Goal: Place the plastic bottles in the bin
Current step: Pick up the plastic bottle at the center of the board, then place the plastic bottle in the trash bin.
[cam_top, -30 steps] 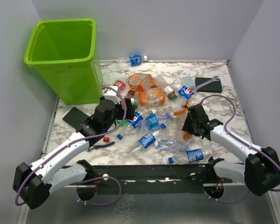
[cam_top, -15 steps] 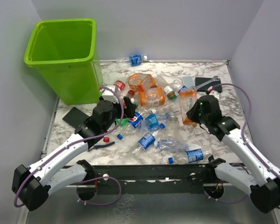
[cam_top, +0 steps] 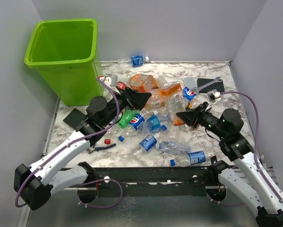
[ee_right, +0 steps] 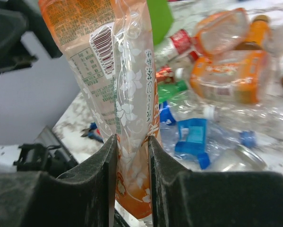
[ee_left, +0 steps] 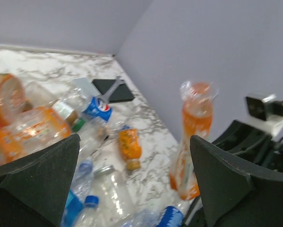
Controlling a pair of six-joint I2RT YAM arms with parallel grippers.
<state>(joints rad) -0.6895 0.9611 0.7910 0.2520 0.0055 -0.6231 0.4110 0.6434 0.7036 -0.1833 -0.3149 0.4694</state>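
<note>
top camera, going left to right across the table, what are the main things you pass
lime-green bin → left gripper, open → orange bottle held in the right gripper → black pad with the wrench lying across it

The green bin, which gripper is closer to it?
Left. The left gripper hangs open near the bin; the right gripper, clamped on an orange bottle, sits farther to its right.
</note>
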